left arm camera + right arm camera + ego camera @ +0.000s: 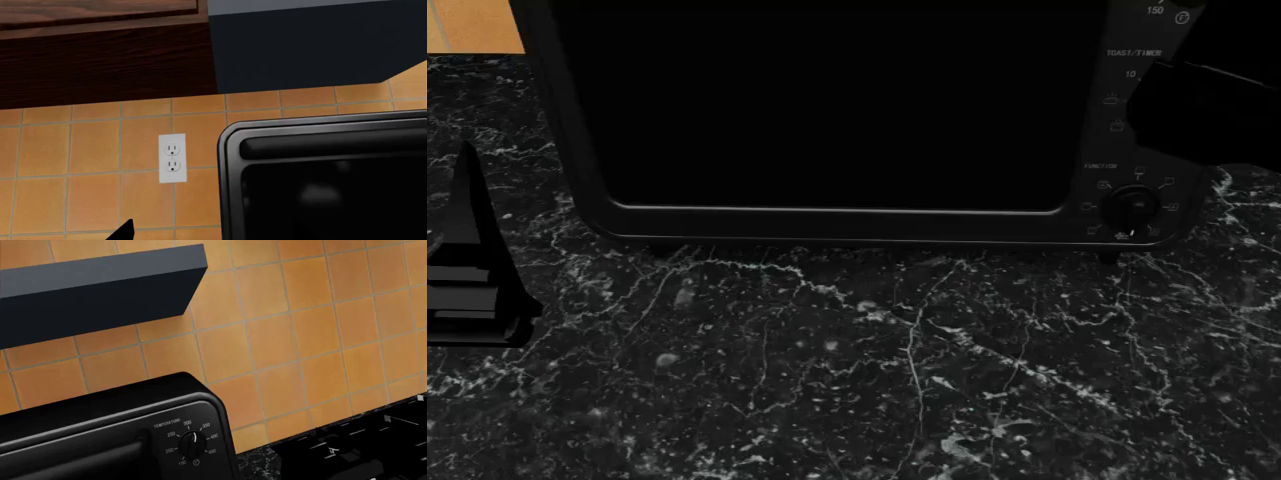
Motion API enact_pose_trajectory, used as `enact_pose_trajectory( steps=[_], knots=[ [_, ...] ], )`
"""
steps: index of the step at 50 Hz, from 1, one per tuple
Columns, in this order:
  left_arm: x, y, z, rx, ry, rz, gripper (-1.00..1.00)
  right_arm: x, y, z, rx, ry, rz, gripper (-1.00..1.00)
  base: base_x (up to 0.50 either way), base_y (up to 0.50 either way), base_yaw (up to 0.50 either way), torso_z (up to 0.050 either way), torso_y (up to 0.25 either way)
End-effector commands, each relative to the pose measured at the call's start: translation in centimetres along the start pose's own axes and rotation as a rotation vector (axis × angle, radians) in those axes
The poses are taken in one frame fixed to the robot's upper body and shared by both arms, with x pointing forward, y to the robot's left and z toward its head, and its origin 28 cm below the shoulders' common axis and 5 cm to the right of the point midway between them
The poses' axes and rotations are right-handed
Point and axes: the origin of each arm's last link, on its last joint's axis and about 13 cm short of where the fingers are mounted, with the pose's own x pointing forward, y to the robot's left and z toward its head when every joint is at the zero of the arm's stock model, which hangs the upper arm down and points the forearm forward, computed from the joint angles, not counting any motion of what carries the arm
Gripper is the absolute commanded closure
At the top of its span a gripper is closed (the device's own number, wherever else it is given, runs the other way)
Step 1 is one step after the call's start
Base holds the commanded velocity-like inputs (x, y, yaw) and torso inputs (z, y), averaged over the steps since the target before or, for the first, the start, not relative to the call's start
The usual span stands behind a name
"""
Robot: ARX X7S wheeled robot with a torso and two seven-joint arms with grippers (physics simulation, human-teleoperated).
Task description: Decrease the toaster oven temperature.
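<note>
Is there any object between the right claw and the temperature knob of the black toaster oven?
Nothing visible does. In the right wrist view, the round black temperature knob on the boxy black toaster oven is unobstructed; the claw itself is not seen there.

Open counter (868, 380) before toaster oven (827, 110)

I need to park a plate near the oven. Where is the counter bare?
The marble counter in front of the toaster oven is bare across its width. It is tighter at the left edge by the left gripper, and at the knobs, where the right arm hangs.
</note>
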Motion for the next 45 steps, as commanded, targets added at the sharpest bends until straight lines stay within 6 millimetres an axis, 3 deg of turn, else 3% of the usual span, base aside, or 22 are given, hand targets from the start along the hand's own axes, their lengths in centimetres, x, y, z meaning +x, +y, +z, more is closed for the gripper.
enact_pose_trajectory(
  steps=[1,21,45],
  knots=[
    [0.0,-0.1,0.0,0.004,0.001,-0.002,-1.00,1.2,-0.5,0.0,0.022,0.044,-0.037,-1.00,0.00,0.00,0.00,0.000,0.000],
    [0.0,-0.2,0.0,0.009,0.005,-0.003,-1.00,3.6,-1.1,-0.7,0.043,0.122,-0.085,-1.00,0.00,0.00,0.00,0.000,0.000],
    [-0.1,-0.2,-0.1,0.016,0.002,0.000,-1.00,5.6,-0.1,-0.9,0.041,0.182,-0.075,-1.00,0.00,0.00,0.00,0.000,0.000]
  ],
)
